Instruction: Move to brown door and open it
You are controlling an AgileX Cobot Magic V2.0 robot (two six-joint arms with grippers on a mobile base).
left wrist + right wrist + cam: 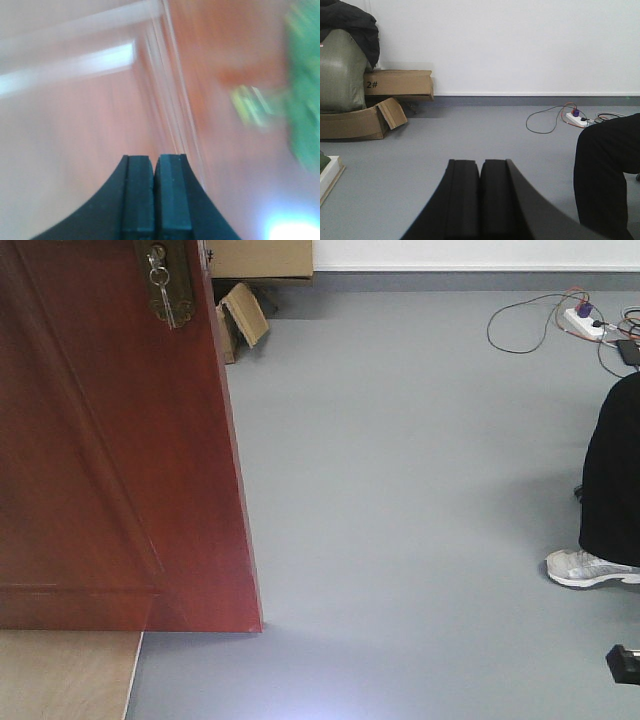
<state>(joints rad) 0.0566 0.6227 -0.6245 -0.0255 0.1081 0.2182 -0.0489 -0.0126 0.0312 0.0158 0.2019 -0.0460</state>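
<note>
The brown door [110, 460] fills the left of the front view, swung so its free edge runs down to the grey floor. Its dark lock plate with hanging keys [165, 285] shows at the top. In the left wrist view my left gripper [155, 162] is shut with nothing between its pads, close in front of the blurred reddish door surface [90, 125]. In the right wrist view my right gripper [480, 167] is shut and empty, facing open grey floor and the white wall; the door does not show there.
A person's black-trousered leg [612, 475] and grey shoe [590, 568] stand at the right. Cardboard boxes [395, 85] lie against the far wall behind the door. A power strip with cables [582, 322] lies far right. A wooden floor strip [65, 675] sits under the door.
</note>
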